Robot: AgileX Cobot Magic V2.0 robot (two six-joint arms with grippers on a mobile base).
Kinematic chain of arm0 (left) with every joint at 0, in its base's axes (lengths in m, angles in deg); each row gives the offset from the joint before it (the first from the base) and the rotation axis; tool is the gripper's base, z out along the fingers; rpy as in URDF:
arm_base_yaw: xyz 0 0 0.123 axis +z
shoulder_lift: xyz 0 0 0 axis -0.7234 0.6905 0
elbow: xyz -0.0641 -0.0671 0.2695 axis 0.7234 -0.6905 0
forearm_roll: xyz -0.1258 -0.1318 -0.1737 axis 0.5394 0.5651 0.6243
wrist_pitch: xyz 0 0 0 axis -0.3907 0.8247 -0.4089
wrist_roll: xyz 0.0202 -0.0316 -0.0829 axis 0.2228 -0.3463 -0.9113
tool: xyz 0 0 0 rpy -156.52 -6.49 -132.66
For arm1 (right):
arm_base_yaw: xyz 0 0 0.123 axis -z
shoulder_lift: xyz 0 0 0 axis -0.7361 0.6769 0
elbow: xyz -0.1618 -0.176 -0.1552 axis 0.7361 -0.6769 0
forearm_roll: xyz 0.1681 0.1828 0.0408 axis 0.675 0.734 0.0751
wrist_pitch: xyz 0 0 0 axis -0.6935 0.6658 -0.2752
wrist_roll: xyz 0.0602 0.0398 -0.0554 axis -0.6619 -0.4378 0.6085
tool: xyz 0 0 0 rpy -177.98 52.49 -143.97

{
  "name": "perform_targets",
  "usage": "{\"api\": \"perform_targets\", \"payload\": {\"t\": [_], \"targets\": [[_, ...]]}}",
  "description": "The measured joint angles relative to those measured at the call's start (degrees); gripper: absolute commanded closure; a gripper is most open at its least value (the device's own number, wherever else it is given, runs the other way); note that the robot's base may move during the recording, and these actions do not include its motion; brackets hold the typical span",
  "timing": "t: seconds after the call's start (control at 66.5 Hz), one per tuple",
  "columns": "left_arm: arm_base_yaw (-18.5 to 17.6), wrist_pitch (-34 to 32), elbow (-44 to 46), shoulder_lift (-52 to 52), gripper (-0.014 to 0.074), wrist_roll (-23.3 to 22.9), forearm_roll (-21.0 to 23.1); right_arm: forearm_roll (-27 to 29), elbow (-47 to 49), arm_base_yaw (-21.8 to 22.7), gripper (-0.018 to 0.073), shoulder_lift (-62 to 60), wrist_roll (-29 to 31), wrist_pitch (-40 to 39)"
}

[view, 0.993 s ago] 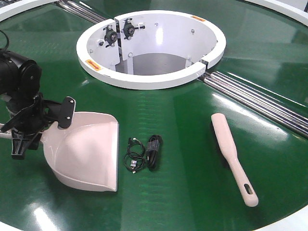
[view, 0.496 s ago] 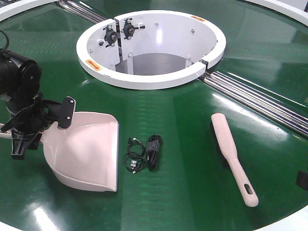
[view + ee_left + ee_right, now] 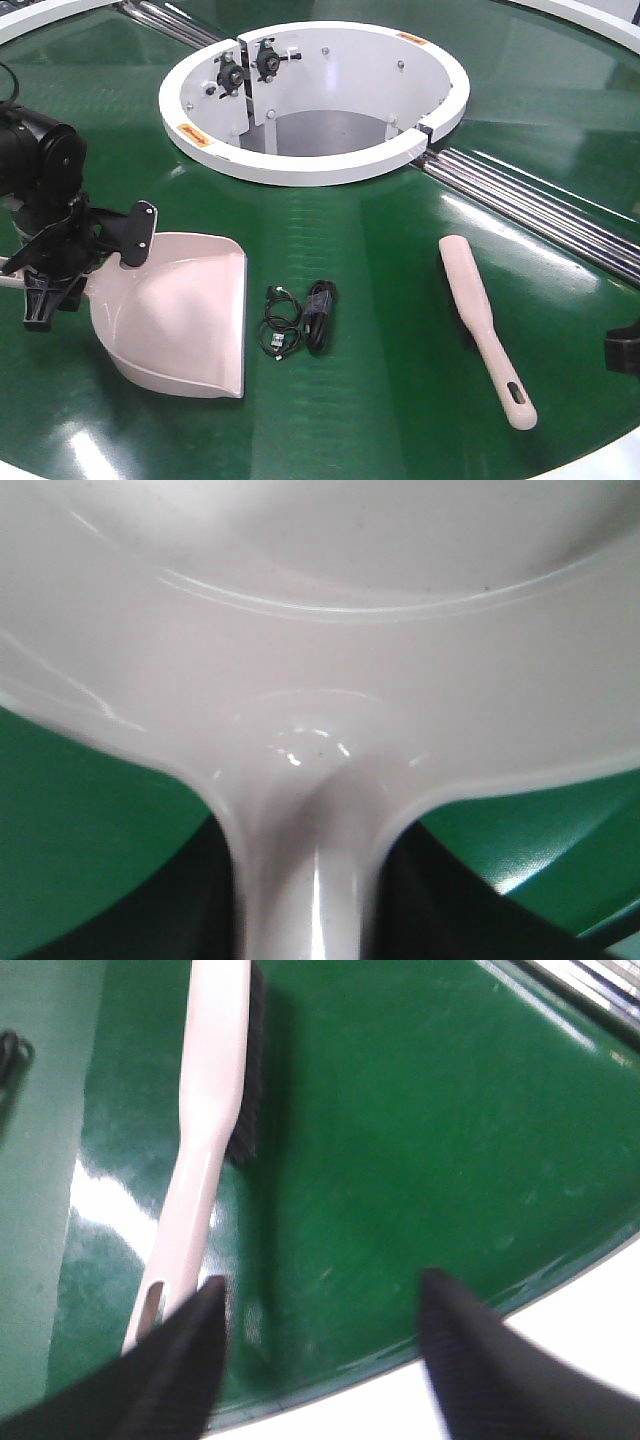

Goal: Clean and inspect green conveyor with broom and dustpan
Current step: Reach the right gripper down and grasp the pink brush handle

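The pale pink dustpan [image 3: 180, 320] lies on the green conveyor [image 3: 400, 280] at the left, mouth toward the right. My left gripper [image 3: 80, 268] is shut on its handle; in the left wrist view the handle [image 3: 305, 880] runs between the dark fingers [image 3: 200, 910]. To the right lies the broom [image 3: 480, 315], bristles down and its slotted handle end nearest the front. My right gripper [image 3: 625, 350] shows at the right edge. In the right wrist view it [image 3: 322, 1290] is open above the belt, the broom [image 3: 205, 1110] handle just left of its left finger.
A small bundle of black cables [image 3: 300, 318] lies between dustpan and broom. The white ring-shaped hub [image 3: 310, 160] stands behind. Silver roller strips [image 3: 540, 205] cross the belt at the right. The white rim [image 3: 560, 1360] runs close under my right gripper.
My right gripper has come into the front view from the right edge, moving left toward the broom. The left gripper and dustpan have not moved.
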Motion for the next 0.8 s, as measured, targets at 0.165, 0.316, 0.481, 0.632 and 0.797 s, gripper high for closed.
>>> {"api": "perform_targets", "payload": {"t": [0.165,0.316,0.481,0.632,0.797], "targets": [[0.0,0.0,0.0,0.0,0.0603,0.0,0.0,1.29,3.73,0.0,-0.002,4.08,0.5,2.38],[0.0,0.0,0.0,0.0,0.0603,0.05,0.0,3.7,6.41,-0.91,-0.002,8.22,1.25,3.92],[0.0,0.0,0.0,0.0,0.0603,0.05,0.0,3.68,9.52,-7.48,-0.002,13.77,1.44,5.73],[0.0,0.0,0.0,0.0,0.0603,0.05,0.0,2.44,13.19,-13.22,-0.002,20.54,-1.97,6.49],[0.0,0.0,0.0,0.0,0.0603,0.05,0.0,1.35,16.87,-15.11,-0.0019,28.67,-4.27,7.02]]}}
